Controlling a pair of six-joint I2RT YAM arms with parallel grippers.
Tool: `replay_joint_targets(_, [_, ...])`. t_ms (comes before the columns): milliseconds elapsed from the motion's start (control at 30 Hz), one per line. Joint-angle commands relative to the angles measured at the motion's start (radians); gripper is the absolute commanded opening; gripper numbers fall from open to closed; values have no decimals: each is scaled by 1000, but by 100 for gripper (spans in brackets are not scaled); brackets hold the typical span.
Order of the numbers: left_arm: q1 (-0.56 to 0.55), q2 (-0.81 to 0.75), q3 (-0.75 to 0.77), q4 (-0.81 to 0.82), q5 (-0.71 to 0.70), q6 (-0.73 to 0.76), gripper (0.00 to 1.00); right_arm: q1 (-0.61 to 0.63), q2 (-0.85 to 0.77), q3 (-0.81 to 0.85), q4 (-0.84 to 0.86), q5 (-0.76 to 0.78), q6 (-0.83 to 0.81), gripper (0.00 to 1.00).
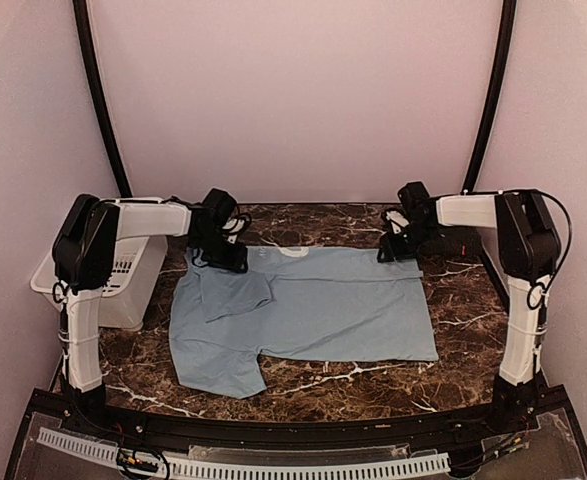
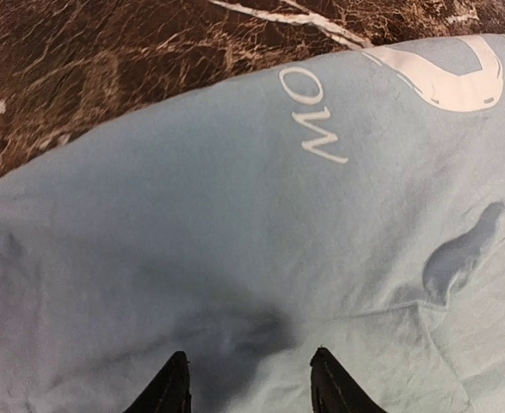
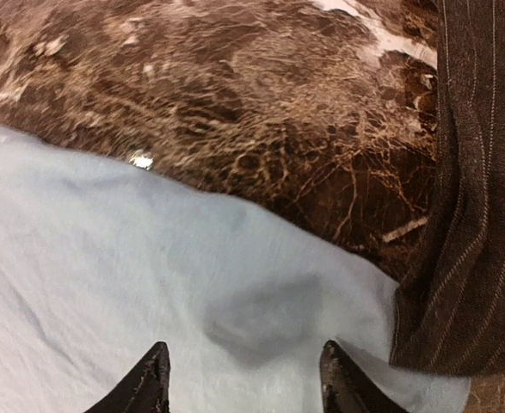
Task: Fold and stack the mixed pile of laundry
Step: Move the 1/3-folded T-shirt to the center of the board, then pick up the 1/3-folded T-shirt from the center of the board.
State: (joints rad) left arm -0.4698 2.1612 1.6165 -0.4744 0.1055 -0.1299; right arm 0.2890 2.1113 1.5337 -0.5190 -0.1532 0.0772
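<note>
Folding the light blue short-sleeved T-shirt (image 1: 323,310): left hand (image 2: 248,361) and right hand (image 3: 243,353) hover open over its far edge; next, presumably, pinch and fold.

Pale pinkish walls (image 1: 293,100) enclose a dark brown, white-veined marble table (image 1: 373,385).

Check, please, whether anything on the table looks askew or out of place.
The light blue T-shirt lies mostly flat, but one sleeve is flopped back over its body on the left arm's side. In the right wrist view, a dark pinstriped shirt butts against the T-shirt's edge.
</note>
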Motion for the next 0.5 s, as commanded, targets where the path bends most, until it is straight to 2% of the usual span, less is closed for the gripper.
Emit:
replay_joint_targets(0, [-28, -296, -139, 27, -46, 22, 54, 43, -252, -104, 12, 8, -56, 60])
replay_joint_targets(33, [-42, -336, -194, 30, -81, 17, 60, 62, -315, -146, 21, 4, -65, 63])
replay_joint_targets(67, [-51, -416, -225, 39, -107, 13, 74, 82, -382, -188, 31, 14, -69, 65])
replay_joint_targets(133, [-81, -536, -317, 63, -180, 14, 87, 129, -510, -266, 45, 44, -64, 72])
replay_joint_targets(167, [-97, -622, -383, 89, -219, 14, 88, 153, -591, -297, 50, 55, -66, 81])
replay_joint_targets(200, [-101, -660, -411, 99, -231, 8, 92, 174, -643, -327, 56, 75, -68, 95])
replay_joint_targets(233, [-105, -728, -454, 104, -251, -2, 93, 188, -692, -350, 65, 90, -65, 98])
replay_joint_targets(267, [-105, -757, -470, 108, -256, -30, 97, 195, -730, -366, 68, 99, -56, 98])
replay_joint_targets(367, [-106, -852, -517, 94, -299, -123, 99, 200, -786, -357, 48, 235, 19, 98])
replay_joint_targets(433, [-103, -877, -507, 38, -183, -129, 99, 200, -797, -335, 1, 293, 32, 96])
replay_joint_targets(467, [-103, -887, -505, 19, -150, -131, 99, 196, -801, -325, -56, 244, 19, 98])
